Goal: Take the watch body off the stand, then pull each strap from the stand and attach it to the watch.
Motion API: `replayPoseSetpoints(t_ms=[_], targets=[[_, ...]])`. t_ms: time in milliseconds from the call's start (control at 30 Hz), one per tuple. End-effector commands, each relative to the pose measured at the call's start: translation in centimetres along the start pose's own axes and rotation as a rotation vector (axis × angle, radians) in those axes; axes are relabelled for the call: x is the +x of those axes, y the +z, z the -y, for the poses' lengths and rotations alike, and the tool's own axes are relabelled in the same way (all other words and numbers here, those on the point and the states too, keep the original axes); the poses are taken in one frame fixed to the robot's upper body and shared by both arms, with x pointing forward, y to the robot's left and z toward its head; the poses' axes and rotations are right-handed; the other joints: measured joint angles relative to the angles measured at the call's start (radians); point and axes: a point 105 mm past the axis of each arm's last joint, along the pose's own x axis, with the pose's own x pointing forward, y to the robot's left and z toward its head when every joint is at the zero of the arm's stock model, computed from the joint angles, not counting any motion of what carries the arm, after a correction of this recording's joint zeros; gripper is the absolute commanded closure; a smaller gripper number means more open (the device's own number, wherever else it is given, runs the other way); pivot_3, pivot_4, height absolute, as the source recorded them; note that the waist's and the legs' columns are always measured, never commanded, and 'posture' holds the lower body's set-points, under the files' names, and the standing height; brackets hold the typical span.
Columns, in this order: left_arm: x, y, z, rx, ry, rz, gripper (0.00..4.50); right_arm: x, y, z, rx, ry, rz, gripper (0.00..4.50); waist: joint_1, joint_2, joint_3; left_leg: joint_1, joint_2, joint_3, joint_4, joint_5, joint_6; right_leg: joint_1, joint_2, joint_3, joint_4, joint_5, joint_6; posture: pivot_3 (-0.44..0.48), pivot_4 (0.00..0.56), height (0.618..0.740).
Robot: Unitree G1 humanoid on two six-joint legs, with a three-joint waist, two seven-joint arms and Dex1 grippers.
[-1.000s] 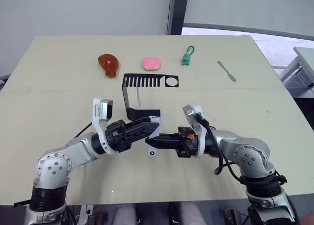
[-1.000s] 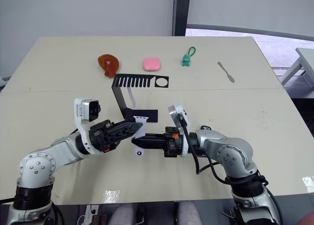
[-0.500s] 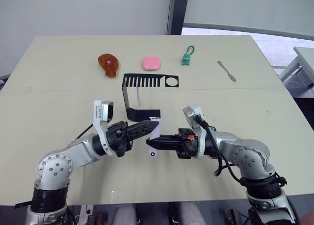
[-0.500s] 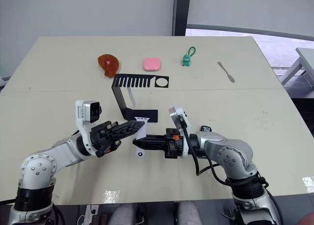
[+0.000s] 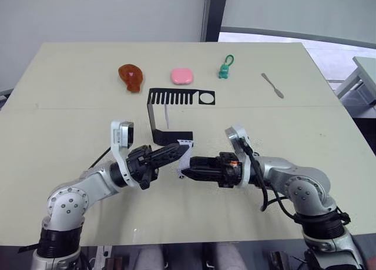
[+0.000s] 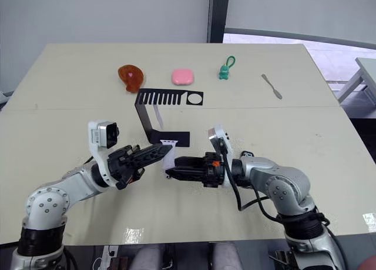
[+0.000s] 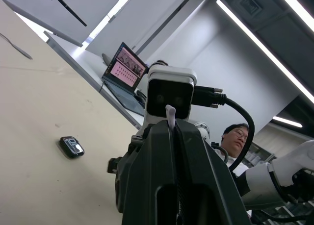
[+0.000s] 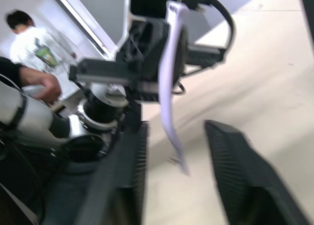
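Strap (image 6: 168, 155) pinched in left gripper (image 6: 160, 153) just in front of stand (image 6: 154, 127) base, right gripper (image 8: 171, 151) fingers spread either side of its hanging end, watch body (image 7: 71, 146) lying on table (image 5: 70, 111), second strap (image 5: 167, 115) on stand.

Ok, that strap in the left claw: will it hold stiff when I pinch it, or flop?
Probably floppy: the strap curves where it hangs free of the left claw. Likely very light, since a tip pinch holds it up. It may swing aside if the opening right claw brushes it.
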Motion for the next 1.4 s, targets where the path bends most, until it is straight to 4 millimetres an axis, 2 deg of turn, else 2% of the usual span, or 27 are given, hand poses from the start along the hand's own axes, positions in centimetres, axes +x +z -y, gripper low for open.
replayPoseSetpoints(t_ms=[33,67,100,167,233,267,400,533,667,733,800,900,1033,1100,1167,1333,1400], targets=[[-0.8,1.6,0.8,0.139,0.014,0.029,4.50,-2.0,1.3,-0.2,-0.127,-0.056,-0.001,0.81,0.001,0.000,0.000,0.000,0.000,0.000,0.000,0.000,0.000,0.000,0.000,0.000,0.000,0.000,0.000,0.000,0.150,0.740],[-1.2,1.8,0.6,0.179,0.042,0.025,4.50,-2.9,1.5,0.2,-0.151,-0.103,-0.006,0.32,-0.001,0.000,0.000,0.000,0.000,0.000,0.000,0.000,0.000,0.000,0.000,0.000,-0.001,0.000,0.000,0.000,0.150,0.740],[-1.7,2.0,0.3,0.222,0.070,0.022,4.50,-3.9,1.8,0.6,-0.182,-0.153,-0.009,0.05,-0.001,0.000,0.000,0.000,0.000,0.000,0.000,0.000,0.000,0.000,0.000,0.000,-0.001,0.000,0.000,0.000,0.150,0.740],[-2.7,2.4,0.0,0.280,0.113,0.013,4.50,-5.6,2.4,1.4,-0.240,-0.250,0.004,0.05,-0.001,0.000,0.000,0.000,0.000,0.000,-0.001,0.000,0.000,0.000,0.000,0.000,-0.002,0.000,0.000,0.000,0.150,0.740],[-4.0,3.2,-0.4,0.349,0.175,0.015,4.50,-8.3,3.1,2.6,-0.397,-0.409,-0.005,0.05,0.001,0.000,0.000,0.000,0.000,0.000,-0.002,0.000,0.000,0.000,0.001,0.000,-0.003,0.000,0.000,0.000,0.150,0.740],[-4.8,3.7,-0.5,0.380,0.208,0.018,4.50,-9.7,2.8,2.9,-0.482,-0.457,-0.044,0.05,0.001,0.000,0.000,0.000,0.000,0.000,-0.002,0.000,-0.001,0.000,0.001,-0.001,-0.004,0.000,0.000,0.000,0.150,0.740],[-7.4,4.2,-1.1,0.475,0.317,-0.032,4.50,-16.3,3.0,4.0,-0.580,-0.757,0.015,0.05,0.004,0.000,0.000,-0.001,-0.001,0.001,-0.006,0.000,0.000,0.001,0.001,-0.001,-0.010,0.000,0.000,0.000,0.150,0.740],[-10.0,4.9,-2.0,0.568,0.450,-0.032,4.50,-22.9,0.9,3.8,-0.621,-0.995,-0.057,0.05,0.006,0.000,0.000,-0.001,-0.001,0.002,-0.008,0.000,0.000,0.001,0.001,0.000,-0.013,0.000,0.001,0.000,0.150,0.740],[-12.1,5.9,-2.5,0.648,0.553,0.001,4.50,-29.6,-1.1,2.2,-0.657,-1.268,-0.114,0.05,0.003,0.000,0.000,0.001,-0.001,0.002,-0.009,0.000,0.000,0.002,0.001,0.000,-0.012,0.000,0.001,0.000,0.150,0.740],[-12.7,6.2,-2.5,0.643,0.574,0.031,4.50,-31.8,-2.0,1.3,-0.642,-1.362,-0.124,0.05,0.001,0.000,0.000,0.002,-0.001,0.003,-0.009,0.000,0.000,0.002,0.001,0.000,-0.012,0.000,0.001,0.000,0.150,0.740],[-13.0,5.9,-2.4,0.640,0.586,0.024,4.50,-33.2,-2.9,0.7,-0.628,-1.418,-0.137,0.05,-0.005,0.000,0.000,0.004,-0.001,0.003,-0.010,0.000,-0.001,0.003,0.001,0.001,-0.011,0.001,0.001,0.000,0.150,0.740],[-13.0,5.5,-2.4,0.638,0.582,0.002,4.50,-33.7,-3.8,0.5,-0.624,-1.456,-0.128,0.05,-0.013,0.000,0.000,0.008,-0.001,0.004,-0.013,0.001,-0.002,0.005,0.001,0.002,-0.010,0.001,0.001,0.000,0.150,0.740],[-12.4,5.1,-2.3,0.639,0.558,-0.016,4.50,-33.6,-3.8,1.5,-0.682,-1.501,-0.124,0.05,-0.014,0.001,0.001,0.008,-0.001,0.003,-0.014,0.003,-0.003,0.004,0.001,0.002,-0.007,0.001,0.000,0.000,0.150,0.740],[-11.8,4.8,-2.2,0.644,0.534,-0.037,4.50,-33.0,-3.4,2.2,-0.678,-1.490,-0.075,0.05,-0.014,0.001,0.001,0.008,-0.001,0.003,-0.014,0.004,-0.003,0.004,0.001,0.002,-0.006,0.002,0.000,0.000,0.150,0.740],[-11.1,4.4,-2.2,0.676,0.511,-0.089,4.50,-31.3,-3.1,2.8,-0.670,-1.429,-0.030,0.05,-0.013,0.001,0.001,0.008,-0.001,0.003,-0.014,0.004,-0.003,0.004,0.001,0.002,-0.006,0.003,0.000,0.000,0.150,0.740],[-7.9,3.9,-1.2,0.727,0.360,-0.151,4.50,-25.1,-2.4,3.6,-0.595,-1.296,0.081,0.05,-0.002,0.002,0.001,0.008,0.000,0.002,-0.015,0.006,-0.005,0.002,0.002,0.002,-0.004,0.003,-0.001,0.000,0.150,0.740],[-7.0,3.6,-0.8,0.725,0.315,-0.167,4.50,-23.7,-2.1,3.6,-0.568,-1.299,0.087,0.05,-0.001,0.003,0.001,0.007,0.000,0.002,-0.015,0.006,-0.005,0.001,0.001,0.002,-0.004,0.003,-0.001,0.000,0.150,0.740]])
